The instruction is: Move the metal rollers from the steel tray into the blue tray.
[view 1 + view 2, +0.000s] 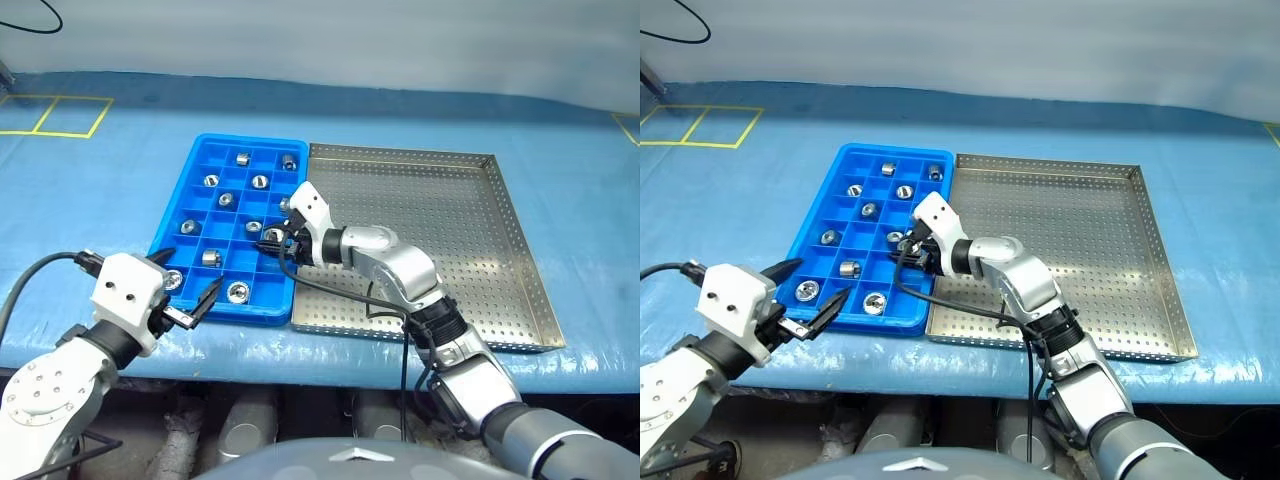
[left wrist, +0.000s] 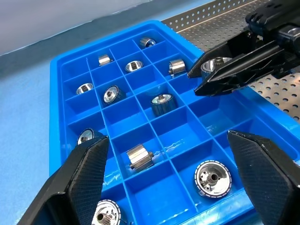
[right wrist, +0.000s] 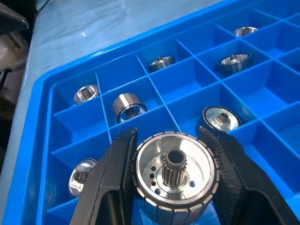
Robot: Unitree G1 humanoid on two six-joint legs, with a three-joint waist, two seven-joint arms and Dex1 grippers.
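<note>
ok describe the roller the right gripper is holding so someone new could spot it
Start at the blue tray left of the steel tray. Over its right-hand column, the right gripper is closed around one metal roller. Unlike the rollers lying in compartments, this one is held above them between black fingers, showing a toothed hub in its centre.

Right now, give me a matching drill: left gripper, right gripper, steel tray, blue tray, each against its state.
1. left gripper
2. right gripper
3. steel tray
4. blue tray

A. holds rollers in its compartments
B. no rollers on it
C. open, at the blue tray's near edge
D. shut on a roller over the blue tray

Pairs: 1-C, 2-D, 3-B, 4-A
</note>
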